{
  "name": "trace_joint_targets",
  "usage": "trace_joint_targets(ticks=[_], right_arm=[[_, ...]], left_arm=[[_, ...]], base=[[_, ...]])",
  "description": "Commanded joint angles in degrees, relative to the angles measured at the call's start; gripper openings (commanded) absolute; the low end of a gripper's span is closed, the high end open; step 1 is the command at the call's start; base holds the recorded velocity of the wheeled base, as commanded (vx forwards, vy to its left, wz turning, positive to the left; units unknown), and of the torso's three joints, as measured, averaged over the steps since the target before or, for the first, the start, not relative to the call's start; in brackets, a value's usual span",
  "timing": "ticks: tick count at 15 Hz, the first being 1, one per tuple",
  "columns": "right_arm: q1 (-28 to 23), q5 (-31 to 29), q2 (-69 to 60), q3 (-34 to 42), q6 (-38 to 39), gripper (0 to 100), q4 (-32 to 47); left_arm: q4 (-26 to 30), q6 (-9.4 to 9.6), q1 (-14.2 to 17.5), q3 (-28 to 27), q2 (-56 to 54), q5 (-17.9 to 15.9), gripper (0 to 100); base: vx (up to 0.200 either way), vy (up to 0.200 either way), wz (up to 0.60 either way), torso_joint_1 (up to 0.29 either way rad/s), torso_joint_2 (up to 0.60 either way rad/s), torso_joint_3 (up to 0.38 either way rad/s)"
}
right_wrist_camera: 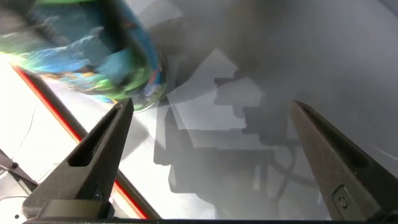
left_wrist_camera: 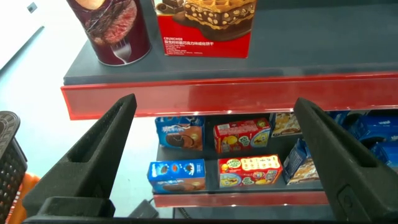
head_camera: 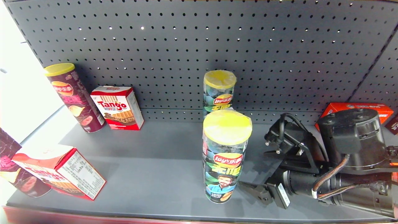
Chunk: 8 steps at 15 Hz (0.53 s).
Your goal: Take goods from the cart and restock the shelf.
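Two green chip cans with yellow lids stand in a line on the grey shelf [head_camera: 149, 168], one near the front [head_camera: 226, 155] and one against the pegboard [head_camera: 219, 91]. My right gripper [head_camera: 246, 186] lies low on the shelf just right of the front can's base. It is open with nothing between its fingers. In the right wrist view the can [right_wrist_camera: 93, 62] sits beside one finger [right_wrist_camera: 93, 162], outside the gap. My left gripper [left_wrist_camera: 216, 102] is open and empty, held in front of the shelf's red front edge [left_wrist_camera: 249, 93].
A maroon chip can [head_camera: 74, 96] and a wafer box [head_camera: 118, 107] stand at the back left. Another wafer box [head_camera: 62, 171] and maroon can [head_camera: 15, 177] sit front left. An orange box [head_camera: 357, 109] lies back right. Lower shelves hold cookie boxes [left_wrist_camera: 242, 155]; a black basket [left_wrist_camera: 9, 162] is beside them.
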Motion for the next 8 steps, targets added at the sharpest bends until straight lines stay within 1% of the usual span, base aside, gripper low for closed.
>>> trace_joint_targets(ticks=[1, 2, 3, 4, 5, 6, 7, 8], right_arm=[[-3.3, 0.0, -2.8, 0.2, 0.0, 100, -1.2], [-8.9, 0.2, -6.6, 0.2, 0.0, 100, -2.7], [-12.1, 0.3, -9.0, 0.1, 0.0, 100, -2.8], [-17.6, 0.5, -14.3, 0.6, 0.0, 100, -2.7], [-22.1, 0.5, -18.9, 1.6, 0.0, 100, -2.7], [-25.9, 0.4, -22.9, 3.1, 0.0, 100, -2.7], [-31.6, 0.3, -29.1, 5.9, 0.0, 100, -2.5], [-35.3, -0.1, -35.7, 9.4, 0.0, 100, -2.8]], left_arm=[[0.0, -0.2, 0.0, -0.1, 0.1, 0.1, 100], [0.0, -0.11, 0.0, 0.0, 0.1, 0.1, 100], [0.0, -0.11, 0.0, 0.0, 0.0, 0.1, 100], [0.0, -0.02, 0.0, 0.0, 0.1, 0.0, 100], [0.0, -0.02, 0.0, 0.0, 0.1, 0.0, 100], [0.0, 0.06, 0.0, -0.1, 0.1, 0.0, 100], [0.0, 0.15, 0.0, -0.1, 0.1, 0.0, 100], [0.0, 0.24, 0.0, -0.1, 0.1, -0.1, 100]], base=[[0.0, 0.0, 0.0, 0.0, 0.0, 0.0], [0.0, 0.0, 0.0, 0.0, 0.0, 0.0], [0.0, 0.0, 0.0, 0.0, 0.0, 0.0], [0.0, 0.0, 0.0, 0.0, 0.0, 0.0], [0.0, 0.0, 0.0, 0.0, 0.0, 0.0], [0.0, 0.0, 0.0, 0.0, 0.0, 0.0], [0.0, 0.0, 0.0, 0.0, 0.0, 0.0], [0.0, 0.0, 0.0, 0.0, 0.0, 0.0]])
